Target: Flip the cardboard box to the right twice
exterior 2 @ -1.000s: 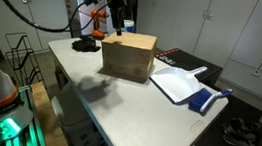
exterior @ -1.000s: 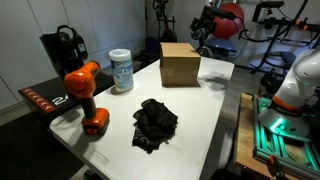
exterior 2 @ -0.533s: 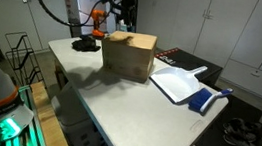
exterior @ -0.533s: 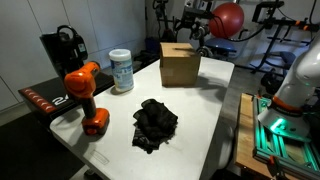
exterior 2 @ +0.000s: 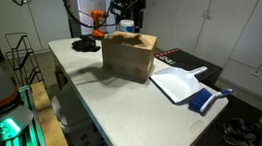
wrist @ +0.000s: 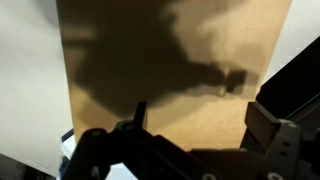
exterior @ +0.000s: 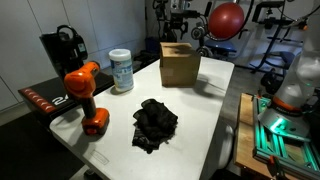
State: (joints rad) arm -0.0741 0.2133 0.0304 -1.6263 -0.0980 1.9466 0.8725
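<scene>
The cardboard box (exterior: 178,66) is plain brown and stands at the far end of the white table; it also shows in an exterior view (exterior 2: 128,56). Its brown face fills the wrist view (wrist: 180,50), darkened by the arm's shadow. My gripper (exterior: 181,38) hangs just above the box's top, also seen in an exterior view (exterior 2: 128,25). In the wrist view the gripper (wrist: 200,120) has its fingers wide apart with nothing between them. I cannot tell whether it touches the box.
An orange drill (exterior: 86,96), a white canister (exterior: 121,70) and a black cloth (exterior: 155,123) lie on the table nearer the camera. A white dustpan (exterior 2: 176,86) and blue brush (exterior 2: 208,99) lie beside the box. A red ball (exterior: 225,18) is behind.
The arm has swung in from beside the box to directly over its top. The box has not moved.
</scene>
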